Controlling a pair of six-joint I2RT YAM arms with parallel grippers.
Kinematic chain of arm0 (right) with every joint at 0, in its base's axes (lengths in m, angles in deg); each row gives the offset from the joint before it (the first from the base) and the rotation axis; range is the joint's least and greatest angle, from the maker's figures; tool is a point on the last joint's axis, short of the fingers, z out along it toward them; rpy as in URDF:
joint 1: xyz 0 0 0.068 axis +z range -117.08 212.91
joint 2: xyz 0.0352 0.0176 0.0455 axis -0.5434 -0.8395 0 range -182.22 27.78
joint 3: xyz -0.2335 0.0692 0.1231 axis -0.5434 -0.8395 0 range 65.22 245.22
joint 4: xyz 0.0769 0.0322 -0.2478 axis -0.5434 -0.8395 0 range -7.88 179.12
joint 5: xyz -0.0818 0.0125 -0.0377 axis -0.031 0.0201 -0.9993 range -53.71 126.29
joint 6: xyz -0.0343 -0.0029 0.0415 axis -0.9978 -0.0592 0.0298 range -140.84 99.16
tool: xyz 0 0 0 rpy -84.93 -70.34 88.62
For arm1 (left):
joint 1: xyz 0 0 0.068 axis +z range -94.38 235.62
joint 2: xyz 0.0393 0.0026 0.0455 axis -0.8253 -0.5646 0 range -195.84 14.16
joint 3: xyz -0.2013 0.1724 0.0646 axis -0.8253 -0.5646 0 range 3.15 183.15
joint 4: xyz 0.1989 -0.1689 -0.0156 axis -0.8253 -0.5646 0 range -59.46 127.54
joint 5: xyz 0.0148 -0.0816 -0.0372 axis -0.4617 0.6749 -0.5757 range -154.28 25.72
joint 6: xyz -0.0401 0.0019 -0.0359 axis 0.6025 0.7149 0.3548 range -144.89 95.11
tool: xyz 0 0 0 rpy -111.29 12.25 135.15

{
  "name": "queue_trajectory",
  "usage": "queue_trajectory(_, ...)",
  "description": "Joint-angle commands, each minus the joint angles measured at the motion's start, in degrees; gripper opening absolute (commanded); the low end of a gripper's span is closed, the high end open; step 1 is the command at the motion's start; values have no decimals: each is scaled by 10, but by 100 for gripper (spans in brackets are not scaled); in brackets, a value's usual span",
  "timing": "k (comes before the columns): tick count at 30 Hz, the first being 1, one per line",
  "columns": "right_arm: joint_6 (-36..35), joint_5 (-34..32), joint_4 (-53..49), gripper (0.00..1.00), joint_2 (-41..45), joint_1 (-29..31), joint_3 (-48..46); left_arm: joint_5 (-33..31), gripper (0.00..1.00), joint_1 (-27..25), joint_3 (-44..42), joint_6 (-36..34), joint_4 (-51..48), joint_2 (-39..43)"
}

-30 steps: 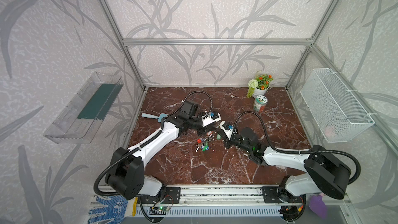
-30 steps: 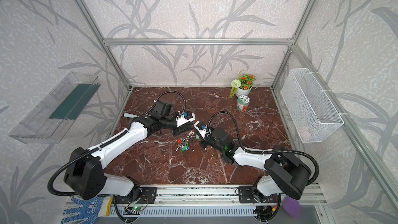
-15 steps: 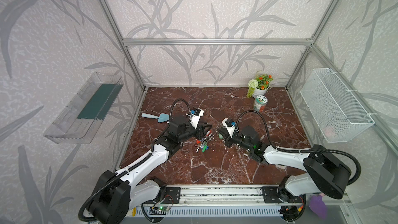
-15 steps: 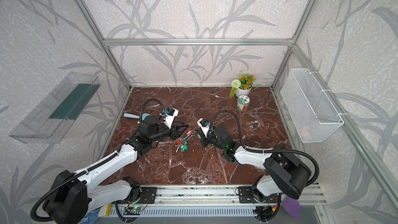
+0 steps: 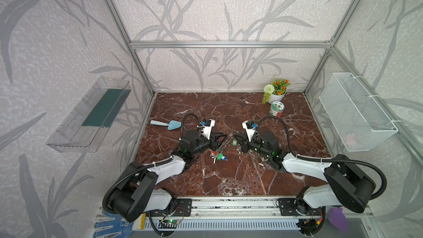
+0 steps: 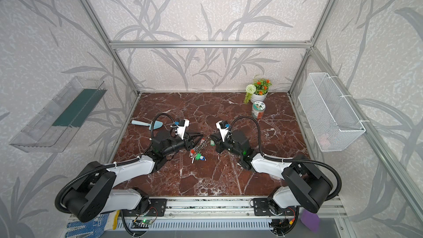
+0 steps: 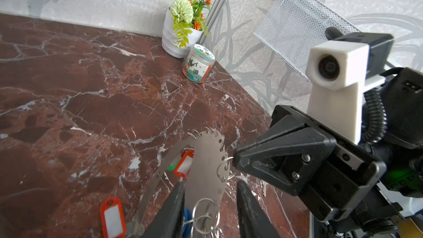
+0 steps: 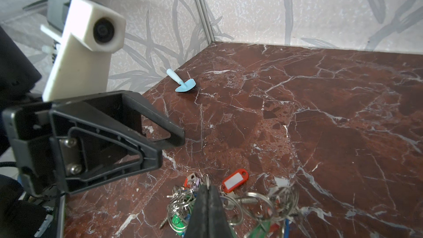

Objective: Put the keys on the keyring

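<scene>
Now, left gripper [image 7: 210, 184] open astride keyring [image 7: 206, 147], right gripper [image 7: 238, 159] closed, pinching its edge.

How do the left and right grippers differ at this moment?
The left gripper has its jaws apart, while the right gripper is shut. The right gripper pinches a small split ring on the edge of the keyring. The left gripper grips nothing that I can see; the keyring only shows between its jaws in the left wrist view. Both hang low over the marble table, tips facing each other.
</scene>
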Motion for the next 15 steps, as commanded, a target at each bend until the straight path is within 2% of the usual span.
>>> queue_trajectory(1, 56, 17, 57, 0, 15, -17, 10, 45, 39, 14, -11, 21, 144, -38)
queue_trajectory(3, 66, 17, 67, 0, 15, -22, 7, 70, 39, 24, -17, 58, 221, -70)
queue_trajectory(8, 95, 24, 103, 0, 8, -32, 0, 162, 36, 30, 20, 114, 312, -169)
queue_trajectory(11, 102, 28, 120, 0, 8, -34, -5, 183, 29, 26, 51, 142, 317, -215)
queue_trajectory(15, 105, 32, 127, 0, 12, -36, -7, 193, 29, 11, 57, 113, 317, -202)
